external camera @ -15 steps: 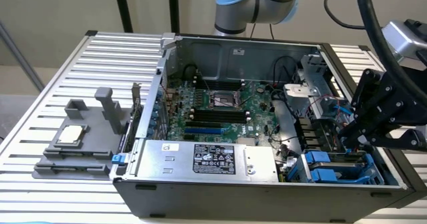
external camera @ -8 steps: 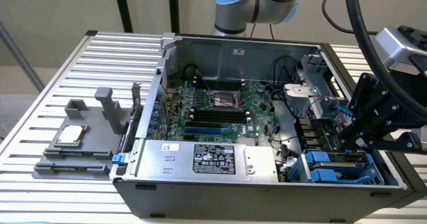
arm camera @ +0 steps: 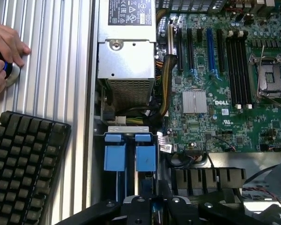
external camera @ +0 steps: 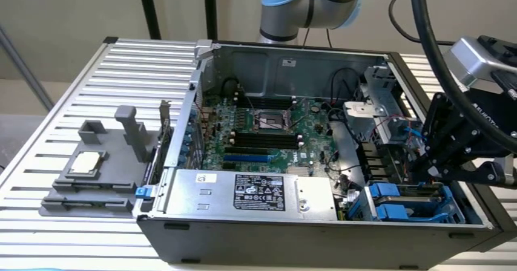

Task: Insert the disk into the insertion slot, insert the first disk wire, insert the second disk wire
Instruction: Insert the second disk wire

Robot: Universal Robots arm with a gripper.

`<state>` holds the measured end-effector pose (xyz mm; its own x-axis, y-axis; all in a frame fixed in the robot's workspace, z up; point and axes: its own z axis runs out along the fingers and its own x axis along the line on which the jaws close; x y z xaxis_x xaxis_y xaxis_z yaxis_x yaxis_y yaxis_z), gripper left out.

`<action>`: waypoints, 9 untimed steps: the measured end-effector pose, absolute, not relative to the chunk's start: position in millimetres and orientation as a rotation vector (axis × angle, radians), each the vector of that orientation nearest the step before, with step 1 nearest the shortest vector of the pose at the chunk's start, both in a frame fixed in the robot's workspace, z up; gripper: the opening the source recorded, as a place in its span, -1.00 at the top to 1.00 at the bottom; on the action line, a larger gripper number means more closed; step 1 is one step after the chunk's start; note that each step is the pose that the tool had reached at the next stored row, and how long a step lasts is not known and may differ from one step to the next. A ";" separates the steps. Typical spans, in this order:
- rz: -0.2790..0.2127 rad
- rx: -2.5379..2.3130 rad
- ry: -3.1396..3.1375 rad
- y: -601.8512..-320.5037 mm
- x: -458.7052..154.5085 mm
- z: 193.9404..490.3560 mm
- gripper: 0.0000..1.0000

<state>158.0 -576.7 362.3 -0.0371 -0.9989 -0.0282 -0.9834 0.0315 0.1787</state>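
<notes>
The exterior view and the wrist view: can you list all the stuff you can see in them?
Computer case: one, dark grey, open on the slatted table.
Green board: one, inside the case.
Power-supply box: one, silver with black label, at the case's near side.
Insertion slot: one, grey cage with blue rails, at the exterior view's right.
Grey fixture: one, on the table at the exterior view's left.
Keyboard: one, black, on the table beside the case.
Slatted table: one, silver.
Hand: a person's, on the table past the keyboard.
Gripper: one, black, above the slot.

Arm: reaches down at the exterior view's right.
Gripper (external camera: 440, 162): black, lowered, wrist tilted.
Hand (arm camera: 4, 54): fingers curled.
</notes>
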 end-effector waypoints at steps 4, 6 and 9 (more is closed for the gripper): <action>-0.226 2.104 -2.178 -576.5 157.9 361.7 0.67; -0.226 2.104 -2.178 -576.3 155.9 361.7 0.67; -0.226 2.105 -2.178 -576.3 149.0 361.6 0.67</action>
